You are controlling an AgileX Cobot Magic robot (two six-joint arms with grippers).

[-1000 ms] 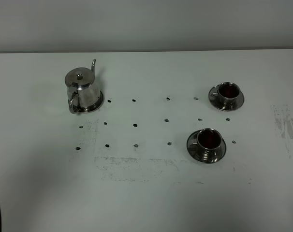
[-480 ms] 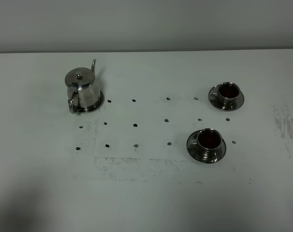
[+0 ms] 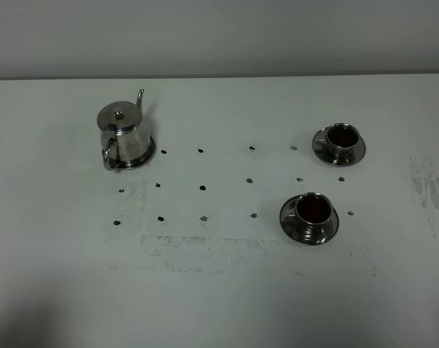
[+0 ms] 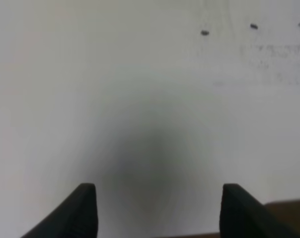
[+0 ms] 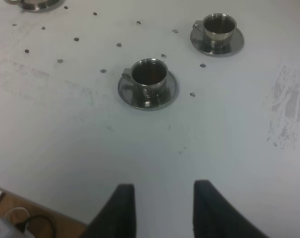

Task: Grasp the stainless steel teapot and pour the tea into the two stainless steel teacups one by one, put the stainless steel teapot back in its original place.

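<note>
Your left gripper (image 4: 157, 210) has its jaws spread wide over bare table (image 4: 90, 89); your right gripper (image 5: 160, 208) stands narrower, empty. Ahead of it sit the near teacup (image 5: 149, 74) and far teacup (image 5: 219, 27). The teapot (image 3: 123, 136) stands upright, well apart from both cups.

**Laboratory test bench for robot manipulation**

A plain white table (image 3: 219, 290) fills the frame below a bare grey wall (image 3: 219, 36) along the top. A regular grid of small dark marker dots (image 3: 203, 187) at centre, and scuffed patches (image 3: 429, 192) at right, indicate a fixed, repeatedly used experimental surface rather than a domestic setting.
</note>
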